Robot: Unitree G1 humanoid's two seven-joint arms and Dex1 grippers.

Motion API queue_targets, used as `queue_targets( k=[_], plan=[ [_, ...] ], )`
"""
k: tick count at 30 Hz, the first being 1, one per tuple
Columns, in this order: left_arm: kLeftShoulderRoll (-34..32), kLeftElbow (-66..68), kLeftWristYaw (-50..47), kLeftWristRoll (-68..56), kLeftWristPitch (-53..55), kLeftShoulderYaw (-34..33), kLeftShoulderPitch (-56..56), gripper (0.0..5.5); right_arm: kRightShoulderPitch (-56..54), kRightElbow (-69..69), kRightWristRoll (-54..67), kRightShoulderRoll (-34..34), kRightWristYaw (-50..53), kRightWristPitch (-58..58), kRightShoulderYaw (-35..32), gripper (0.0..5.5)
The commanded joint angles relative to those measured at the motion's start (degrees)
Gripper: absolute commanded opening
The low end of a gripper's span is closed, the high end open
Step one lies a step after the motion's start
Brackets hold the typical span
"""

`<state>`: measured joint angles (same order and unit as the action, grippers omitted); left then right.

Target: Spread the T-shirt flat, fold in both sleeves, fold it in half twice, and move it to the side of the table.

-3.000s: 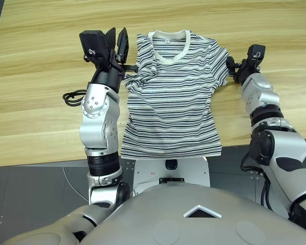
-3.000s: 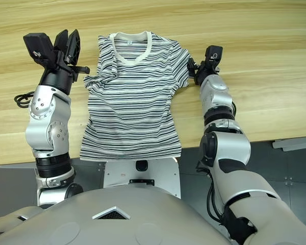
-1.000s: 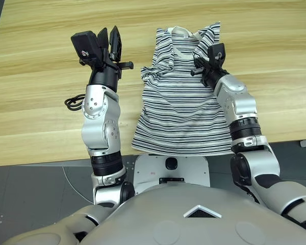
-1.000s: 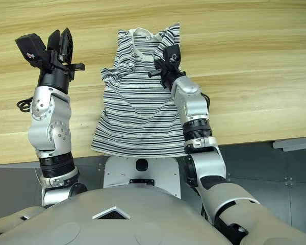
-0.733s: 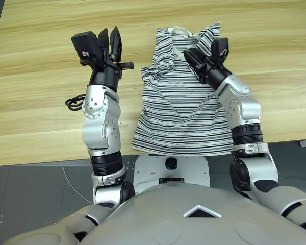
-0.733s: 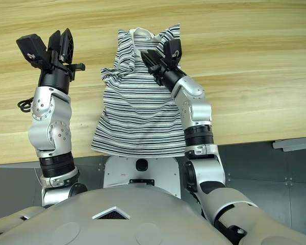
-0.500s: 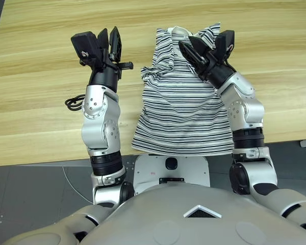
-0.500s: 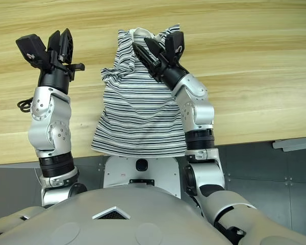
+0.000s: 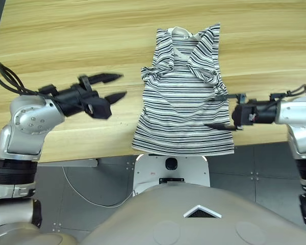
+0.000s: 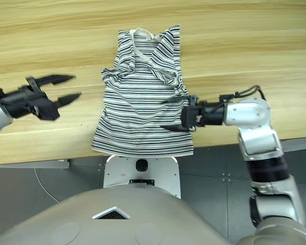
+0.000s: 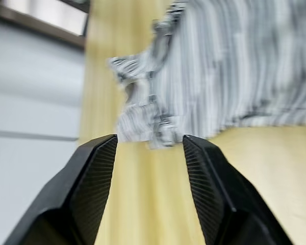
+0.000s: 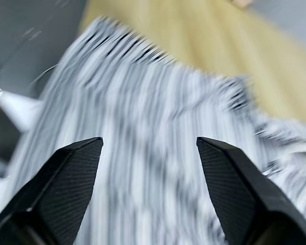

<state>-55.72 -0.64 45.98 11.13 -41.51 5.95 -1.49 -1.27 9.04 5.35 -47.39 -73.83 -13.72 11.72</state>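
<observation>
The left gripper [image 9: 121,85] gapes wide and empty above the bare table [image 9: 66,30], at 9 o'clock from the T-shirt [image 9: 181,87] and apart from it. The right gripper [image 9: 209,112], spread even wider and holding nothing, hovers over the shirt's edge at 4 o'clock. Half a second ago both forearms stood upright near the collar; now they lie low and level, pointing inward. The shirt has stayed put, collar at 12 o'clock, hem at the near table edge.

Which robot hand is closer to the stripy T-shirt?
The right gripper: its open jaws reach over the T-shirt's right edge, near the hem. The left gripper, also open, hangs over bare table, apart from the cloth.
</observation>
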Motion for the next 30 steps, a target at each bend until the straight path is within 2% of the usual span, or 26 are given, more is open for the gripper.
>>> queue_targets(
  k=[1, 5, 13, 18, 23, 25, 30],
  plan=[
    [-5.91, 3.54, 7.33, 2.12, -7.04, 6.90, -1.64, 2.58, 1.21, -1.45, -3.51, -7.38, -5.18, -2.98, 2.05, 3.58],
    [-2.02, 7.55, 5.62, 7.41, -14.43, 11.50, 3.16, 2.58, 1.11, -4.35, -7.57, -8.69, -6.90, -5.67, 6.05, 3.58],
    [2.92, 13.38, -3.24, 18.07, -22.24, 13.67, 4.95, 2.58, 0.95, -8.92, -12.98, -7.07, -3.18, -11.02, 9.87, 3.58],
    [4.25, 15.42, -8.18, 25.10, -24.73, 15.66, 4.98, 2.58, 0.17, -11.18, -15.35, -6.45, -0.48, -14.30, 11.54, 3.58],
    [5.21, 15.60, -10.87, 26.22, -24.89, 17.72, 4.48, 2.58, -1.80, -14.14, -15.36, -4.98, 2.06, -17.66, 12.64, 3.58],
    [5.07, 15.51, -11.24, 26.26, -24.60, 18.52, 4.31, 2.63, -2.00, -14.59, -14.72, -5.23, 1.64, -18.20, 13.27, 3.25],
    [3.79, 14.80, -9.58, 24.61, -23.82, 21.38, 3.84, 1.81, -2.27, -15.23, -13.62, -5.35, 1.46, -19.21, 14.04, 2.45]
  ],
)
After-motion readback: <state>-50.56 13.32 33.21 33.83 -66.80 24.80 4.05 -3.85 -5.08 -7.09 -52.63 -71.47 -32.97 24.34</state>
